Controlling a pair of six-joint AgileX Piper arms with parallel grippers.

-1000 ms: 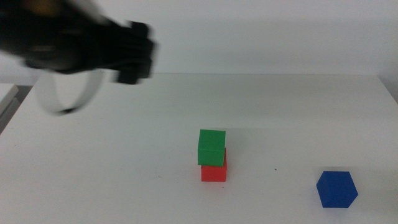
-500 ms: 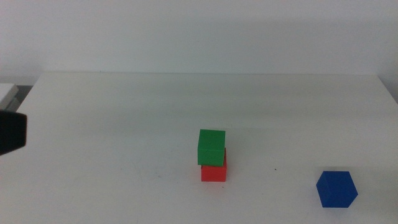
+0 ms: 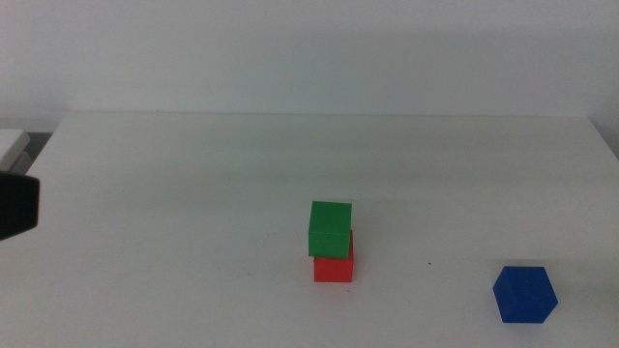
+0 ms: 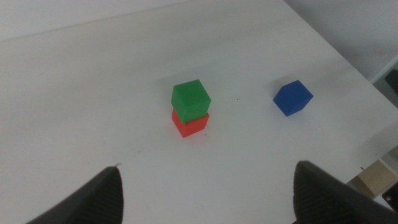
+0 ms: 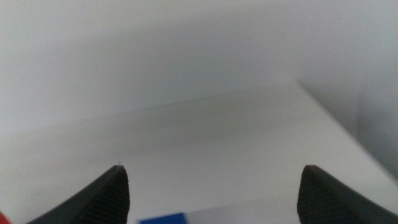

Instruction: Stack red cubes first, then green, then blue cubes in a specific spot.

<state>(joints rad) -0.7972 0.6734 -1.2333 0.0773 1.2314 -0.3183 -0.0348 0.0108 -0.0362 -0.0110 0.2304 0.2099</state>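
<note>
Left end effector (image 4: 208,186) hangs wide open and empty above the worktop (image 3: 193,193), well apart from the stack: green cube (image 3: 330,228) atop red cube (image 3: 335,268). Blue cube (image 3: 524,294) sits apart. Right end effector (image 5: 211,186) likewise gapes empty.

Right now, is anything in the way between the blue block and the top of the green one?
Nothing visible is. The blue cube sits alone on the white table, to the right of the stack, and only bare tabletop lies between it and the green cube resting on the red cube. No gripper is near either.
</note>
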